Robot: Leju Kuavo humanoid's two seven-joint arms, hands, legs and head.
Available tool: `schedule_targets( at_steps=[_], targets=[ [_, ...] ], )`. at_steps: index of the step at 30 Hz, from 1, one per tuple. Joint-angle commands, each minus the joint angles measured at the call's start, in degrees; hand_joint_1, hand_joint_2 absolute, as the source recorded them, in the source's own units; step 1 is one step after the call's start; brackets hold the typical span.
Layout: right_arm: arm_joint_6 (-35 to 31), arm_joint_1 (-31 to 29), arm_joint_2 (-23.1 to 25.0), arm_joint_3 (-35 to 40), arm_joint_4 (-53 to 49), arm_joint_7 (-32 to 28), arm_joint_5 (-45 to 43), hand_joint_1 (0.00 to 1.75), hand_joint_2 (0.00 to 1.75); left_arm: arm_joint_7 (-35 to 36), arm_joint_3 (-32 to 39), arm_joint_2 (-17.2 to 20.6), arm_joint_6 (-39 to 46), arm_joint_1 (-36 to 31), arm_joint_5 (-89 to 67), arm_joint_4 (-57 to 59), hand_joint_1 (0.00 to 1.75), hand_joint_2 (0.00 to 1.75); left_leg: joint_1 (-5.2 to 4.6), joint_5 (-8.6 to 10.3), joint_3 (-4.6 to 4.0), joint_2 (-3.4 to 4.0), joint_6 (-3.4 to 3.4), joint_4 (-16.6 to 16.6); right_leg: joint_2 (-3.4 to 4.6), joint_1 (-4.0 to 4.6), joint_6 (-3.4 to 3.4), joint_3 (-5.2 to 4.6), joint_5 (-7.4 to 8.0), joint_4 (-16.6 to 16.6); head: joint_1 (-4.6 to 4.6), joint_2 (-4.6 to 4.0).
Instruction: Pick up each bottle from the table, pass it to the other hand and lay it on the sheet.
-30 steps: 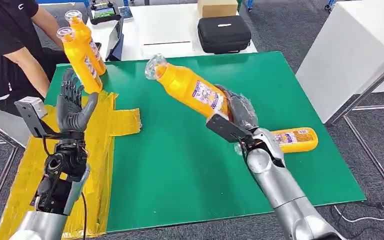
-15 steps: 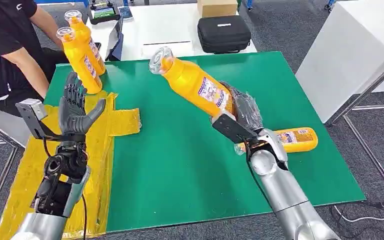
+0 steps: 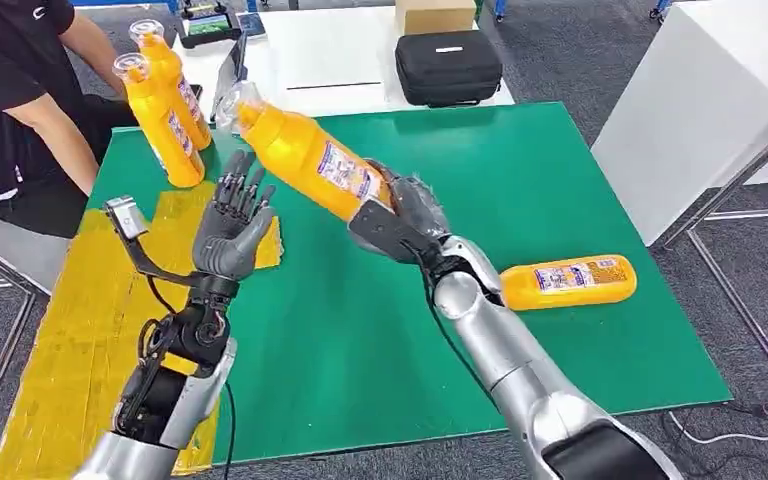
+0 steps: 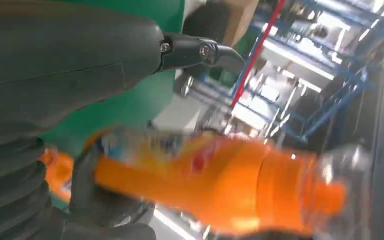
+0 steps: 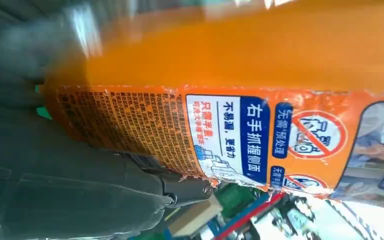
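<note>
Your right hand point(image 3: 412, 212) grips the bottle point(image 3: 305, 155) by its base, tilted up above the green table point(image 3: 380, 320). Your left hand point(image 3: 232, 225) is raised just beside it, fingers spread, holding nothing

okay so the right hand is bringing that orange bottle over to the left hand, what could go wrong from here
1. The right hand grips the held bottle only at its base, so the long tilted body could swing or slip before the open left hand closes on it.
2. The bottle's cap end is close to the two upright bottles by the person's arm; pushing further that way might knock them over.
3. The wrist views are blurred, so the handover may be misjudged.
</note>
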Motion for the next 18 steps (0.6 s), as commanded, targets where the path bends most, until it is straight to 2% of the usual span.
schedule_targets(
  at_steps=[1,3,7,11,15,18],
  targets=[
    [-0.43,-6.96,2.7,2.53,13.11,0.46,-0.47,1.75,1.75,1.11,-4.62,-0.71,-1.38,-0.91,2.52,2.02,0.0,1.75,-0.05,-0.22,0.43,0.25,-0.12,0.1,-0.03,0.0,-0.02,0.43,-0.23,0.1,0.0,0.0],
    [-0.06,-7.55,3.38,2.75,13.83,0.67,-0.39,1.75,1.75,1.02,-5.11,-0.9,-1.28,-1.37,2.44,2.49,0.0,1.75,-0.02,-0.03,0.05,0.08,-0.04,0.01,-0.01,0.0,0.0,0.05,-0.03,0.01,-0.02,0.0],
    [1.63,-8.25,5.76,5.2,15.34,1.56,1.03,1.75,1.75,-3.1,-6.66,-1.33,3.63,-2.78,-3.21,2.23,0.0,1.75,-0.03,-0.08,0.09,0.11,-0.07,0.06,-0.04,0.0,-0.01,0.09,-0.09,0.07,0.02,0.0],
    [2.51,-7.72,7.64,7.34,15.42,2.04,1.91,1.75,1.75,-3.53,-7.06,-1.7,5.29,-3.3,-4.96,1.96,0.0,1.75,0.01,-0.08,0.11,0.11,-0.08,0.04,-0.05,0.03,-0.02,0.11,-0.09,0.04,0.02,0.0],
    [4.09,-4.96,7.94,19.71,9.47,7.01,0.54,1.75,1.75,-4.48,-6.75,-2.53,8.58,-4.49,-7.88,2.08,0.0,1.75,0.02,-0.08,0.07,0.13,-0.07,0.04,0.0,0.04,-0.01,0.06,-0.07,0.02,0.02,0.0],
    [3.42,-4.61,7.94,21.11,9.05,7.79,-0.21,1.75,1.75,-4.48,-6.54,-2.48,8.62,-4.47,-7.92,2.02,0.0,1.75,0.03,-0.06,0.06,0.13,-0.06,0.03,-0.04,0.05,-0.02,0.05,-0.07,0.01,0.0,0.0]
  ],
)
